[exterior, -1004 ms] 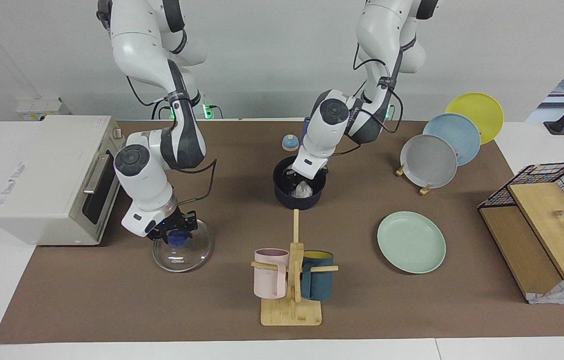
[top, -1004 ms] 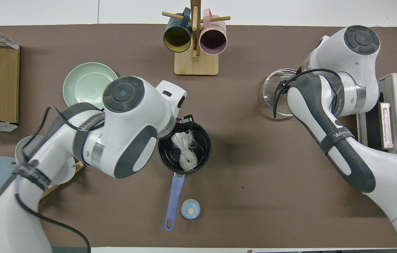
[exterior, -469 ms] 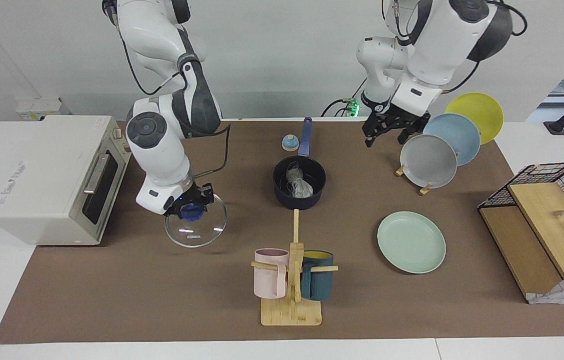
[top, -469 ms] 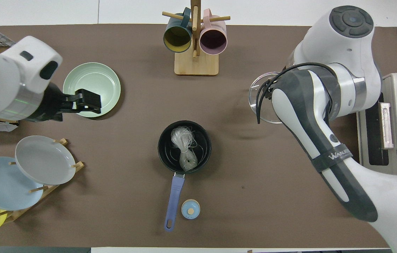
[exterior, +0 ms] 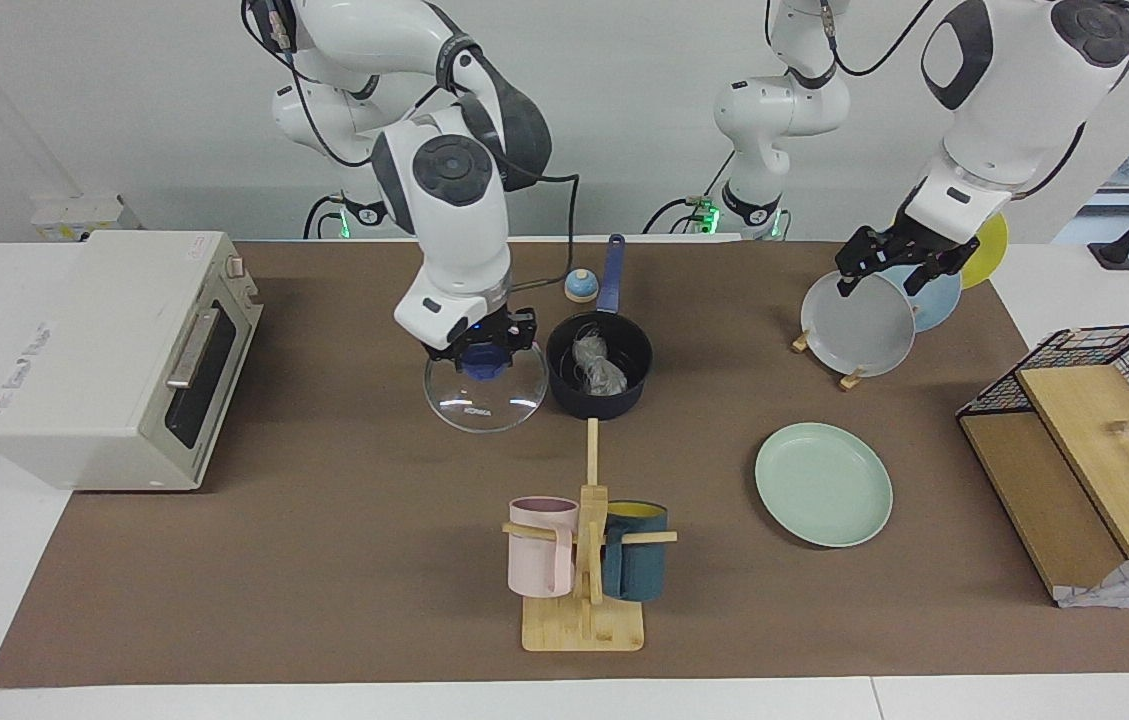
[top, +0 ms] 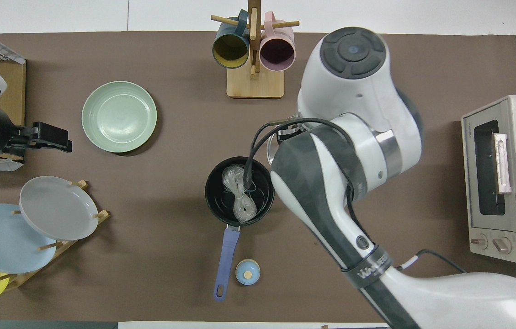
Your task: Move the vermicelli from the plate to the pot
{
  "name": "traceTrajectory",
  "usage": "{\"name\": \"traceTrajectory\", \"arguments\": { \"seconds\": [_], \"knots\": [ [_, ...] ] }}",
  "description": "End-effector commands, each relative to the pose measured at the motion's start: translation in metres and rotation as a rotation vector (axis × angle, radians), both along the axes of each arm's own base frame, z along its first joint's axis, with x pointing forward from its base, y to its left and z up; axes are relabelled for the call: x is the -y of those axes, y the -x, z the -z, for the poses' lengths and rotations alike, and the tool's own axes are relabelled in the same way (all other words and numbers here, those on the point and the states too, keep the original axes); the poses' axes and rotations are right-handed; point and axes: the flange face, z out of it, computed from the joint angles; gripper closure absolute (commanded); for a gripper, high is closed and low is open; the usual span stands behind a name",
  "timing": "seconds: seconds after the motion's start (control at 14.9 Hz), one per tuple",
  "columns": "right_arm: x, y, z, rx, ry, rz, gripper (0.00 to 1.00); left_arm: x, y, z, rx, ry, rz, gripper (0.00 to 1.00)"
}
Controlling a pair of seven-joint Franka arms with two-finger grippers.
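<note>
The right gripper [exterior: 480, 352] is clenching the blue knob of a glass lid [exterior: 486, 393] and is holding it up in the air, just beside the pot [exterior: 599, 378], on the side toward the right arm's end of the table. The lid's edge is looking very near the pot's rim; I cannot tell if they are touching. The vermicelli [exterior: 600, 368] is lying inside the pot, next to this gripper. The left gripper [exterior: 898, 265] is hanging with its fingers spread apart high over the mat, between the grey plate [exterior: 858, 323] on the rack and the mint plate, gripping nothing. The mint plate [exterior: 823, 484] is sitting bare on the mat, well apart from both grippers. In the overhead view the right arm is covering the lid almost fully.
</note>
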Motion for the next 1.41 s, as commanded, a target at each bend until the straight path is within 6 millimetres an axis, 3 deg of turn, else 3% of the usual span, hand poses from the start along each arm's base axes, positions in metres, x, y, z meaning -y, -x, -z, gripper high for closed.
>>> {"name": "traceTrajectory", "arguments": {
  "seconds": [0.0, 0.27, 0.47, 0.67, 1.34],
  "knots": [
    [-0.042, 0.021, -0.005, 0.015, -0.026, 0.098, 1.00, 0.002, 0.011, -0.002, 0.027, -0.025, 0.019, 0.00],
    [-0.099, 0.057, 0.018, 0.041, -0.074, 0.178, 1.00, 0.000, 0.011, -0.004, 0.021, -0.079, 0.032, 0.00],
    [-0.108, 0.066, 0.030, 0.041, -0.067, 0.175, 1.00, -0.001, 0.008, -0.014, 0.015, -0.087, 0.030, 0.00],
    [-0.131, 0.088, 0.051, 0.041, -0.054, 0.132, 1.00, 0.004, 0.012, -0.020, -0.001, -0.091, 0.029, 0.00],
    [-0.130, 0.094, 0.076, 0.065, -0.037, 0.119, 1.00, 0.021, 0.017, -0.011, 0.009, -0.080, 0.036, 0.00]
  ]
}}
